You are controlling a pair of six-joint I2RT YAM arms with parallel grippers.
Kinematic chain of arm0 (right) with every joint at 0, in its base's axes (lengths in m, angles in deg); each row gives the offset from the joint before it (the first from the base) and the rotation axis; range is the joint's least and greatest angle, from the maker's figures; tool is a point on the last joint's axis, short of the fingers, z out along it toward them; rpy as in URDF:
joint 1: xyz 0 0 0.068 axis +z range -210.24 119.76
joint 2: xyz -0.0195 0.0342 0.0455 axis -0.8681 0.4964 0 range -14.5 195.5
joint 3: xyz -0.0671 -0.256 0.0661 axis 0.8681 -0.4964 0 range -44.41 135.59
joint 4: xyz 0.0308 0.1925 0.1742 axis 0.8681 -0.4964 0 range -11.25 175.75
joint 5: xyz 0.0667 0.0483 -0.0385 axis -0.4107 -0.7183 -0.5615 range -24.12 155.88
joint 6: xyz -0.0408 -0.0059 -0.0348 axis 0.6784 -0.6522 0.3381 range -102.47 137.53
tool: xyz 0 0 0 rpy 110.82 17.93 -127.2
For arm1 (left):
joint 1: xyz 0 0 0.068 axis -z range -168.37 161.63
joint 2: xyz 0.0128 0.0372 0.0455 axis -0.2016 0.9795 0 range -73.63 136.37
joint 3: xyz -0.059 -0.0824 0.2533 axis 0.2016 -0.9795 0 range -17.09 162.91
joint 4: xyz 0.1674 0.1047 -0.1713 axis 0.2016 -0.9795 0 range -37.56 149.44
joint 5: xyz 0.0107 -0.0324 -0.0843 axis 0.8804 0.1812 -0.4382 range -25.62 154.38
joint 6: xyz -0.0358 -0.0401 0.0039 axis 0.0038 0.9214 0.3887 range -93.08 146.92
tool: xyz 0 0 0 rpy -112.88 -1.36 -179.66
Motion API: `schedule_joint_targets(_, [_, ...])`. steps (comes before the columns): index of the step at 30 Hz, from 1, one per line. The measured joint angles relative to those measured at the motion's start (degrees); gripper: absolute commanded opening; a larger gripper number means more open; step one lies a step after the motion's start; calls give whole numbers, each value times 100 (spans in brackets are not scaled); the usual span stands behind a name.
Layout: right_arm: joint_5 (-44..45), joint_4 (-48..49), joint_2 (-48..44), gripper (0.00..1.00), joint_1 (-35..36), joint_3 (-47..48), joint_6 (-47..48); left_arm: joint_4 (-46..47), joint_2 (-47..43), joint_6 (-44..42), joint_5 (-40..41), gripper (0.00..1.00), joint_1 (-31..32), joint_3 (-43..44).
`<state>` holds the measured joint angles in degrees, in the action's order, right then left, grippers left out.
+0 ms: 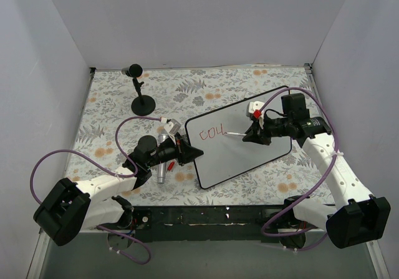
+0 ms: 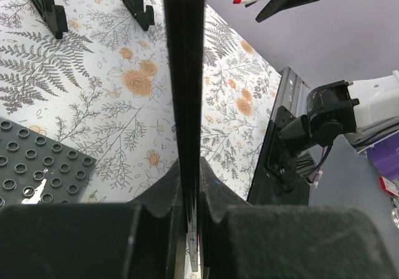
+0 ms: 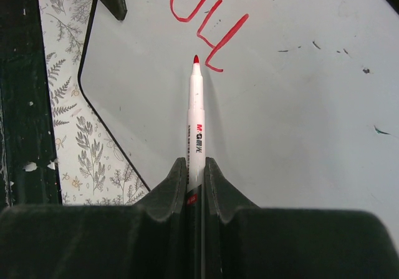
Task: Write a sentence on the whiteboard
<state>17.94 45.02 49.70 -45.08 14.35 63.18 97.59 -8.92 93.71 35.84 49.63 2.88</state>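
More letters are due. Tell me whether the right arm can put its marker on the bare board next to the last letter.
Probably yes. The right fingers grip the red marker, its tip just beside the red letters, over bare whiteboard; nothing lies between.

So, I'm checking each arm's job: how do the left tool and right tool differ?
The left tool is shut on the whiteboard at its left edge; the right tool is shut on a red marker. The left tool sits at the board's rim, off the writing face; the right tool is over that face, marker tip near the red letters. Both are closed on something.
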Motion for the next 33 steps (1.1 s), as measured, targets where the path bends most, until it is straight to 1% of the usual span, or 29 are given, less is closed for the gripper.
schedule_joint_targets(10, [-63,-184,153,1,109,7,234,0,0,13,4,0,0,0])
schedule_joint_targets(33, [0,-232,164,1,138,146,251,0,0,15,4,0,0,0])
